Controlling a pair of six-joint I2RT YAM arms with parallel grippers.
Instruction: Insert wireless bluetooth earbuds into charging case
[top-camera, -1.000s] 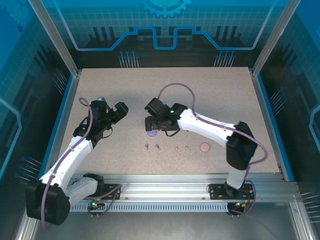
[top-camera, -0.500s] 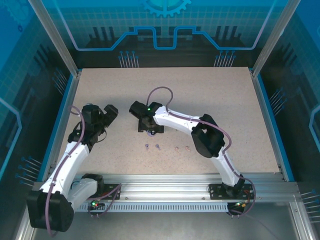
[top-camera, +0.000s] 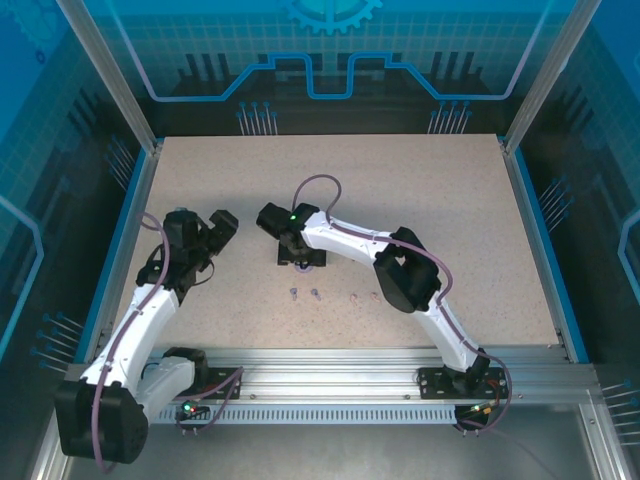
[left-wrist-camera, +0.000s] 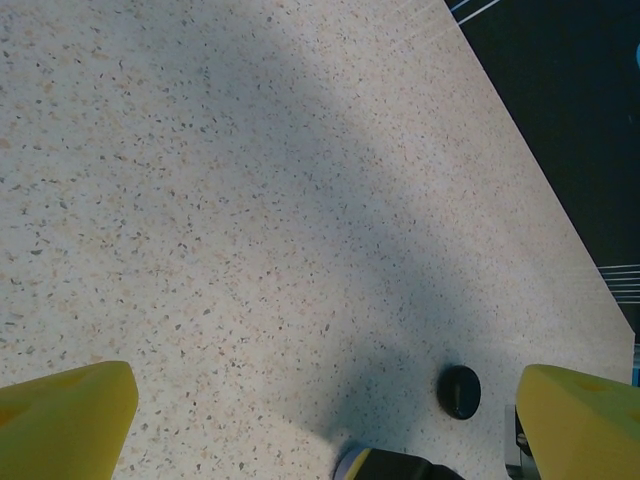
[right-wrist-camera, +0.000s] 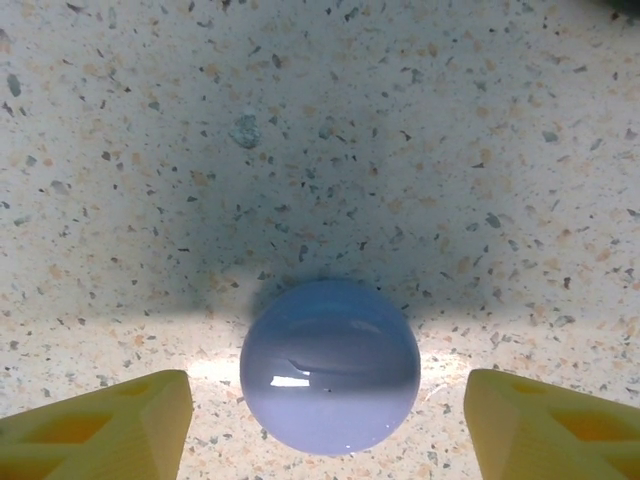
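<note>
A glossy lilac round charging case (right-wrist-camera: 330, 365) lies closed on the speckled table. My right gripper (right-wrist-camera: 325, 432) straddles it, open, with a gap between each yellow finger (right-wrist-camera: 100, 425) and the case. From above, that gripper (top-camera: 297, 255) sits left of centre. Two lilac earbuds (top-camera: 294, 293) and two pale pink earbuds (top-camera: 355, 296) lie in a row nearer the front edge. My left gripper (top-camera: 212, 232) hovers to the left, open and empty. A black round object (left-wrist-camera: 459, 391) lies ahead of it, between its yellow fingers (left-wrist-camera: 60, 415).
The right arm's elbow (top-camera: 400, 280) hangs low over the table just right of the pink earbuds. The table's far edge meets a dark wall. Blue frame rails (top-camera: 120, 240) border both sides.
My right arm has swung left and lowered its gripper around the lilac case, its fingers narrowing. My left gripper has drawn back a little to the left, still open.
</note>
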